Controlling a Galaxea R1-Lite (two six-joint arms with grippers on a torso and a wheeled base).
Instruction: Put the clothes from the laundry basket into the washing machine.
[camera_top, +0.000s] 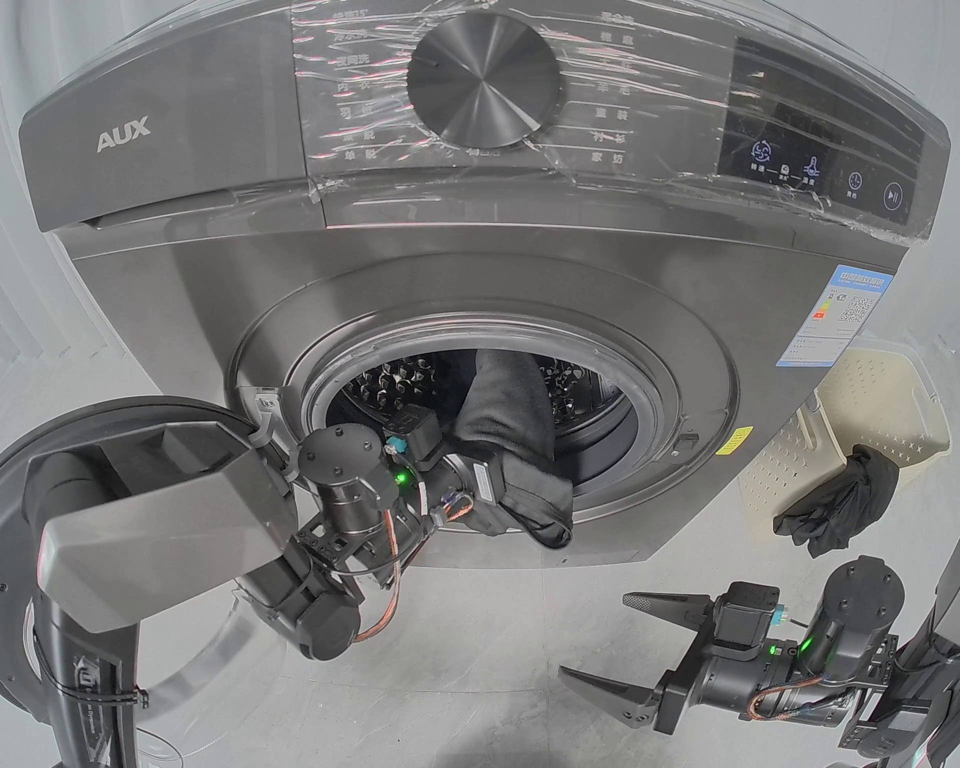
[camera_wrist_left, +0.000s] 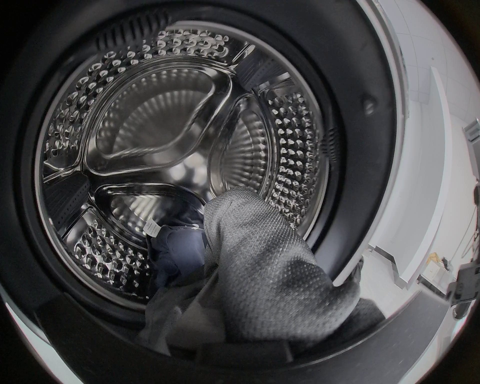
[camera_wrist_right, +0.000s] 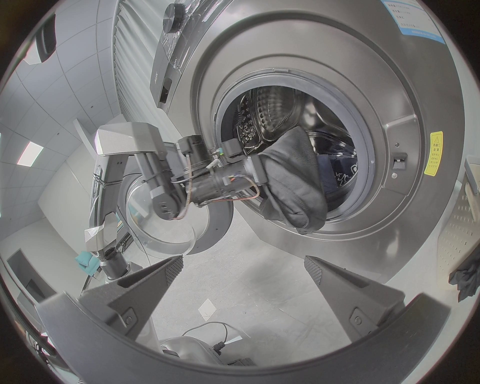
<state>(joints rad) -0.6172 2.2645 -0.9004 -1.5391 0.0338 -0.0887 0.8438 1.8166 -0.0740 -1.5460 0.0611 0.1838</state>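
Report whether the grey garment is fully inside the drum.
Only partly: the grey garment drapes over the door rim, its end hanging outside.

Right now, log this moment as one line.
left end effector: at drum mouth, draped by grey garment | right end effector: open, above floor | black garment: over laundry basket rim

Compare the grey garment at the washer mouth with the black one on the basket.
Place: the grey garment straddles the washing machine mouth, one end hanging outside; the black garment hangs over the laundry basket rim.
Shape: the grey garment is stretched long, the black garment bunched.
Shade: the grey garment is lighter, with a knit texture; the black garment is darker.
Both are limp cloth, neither fully loaded.
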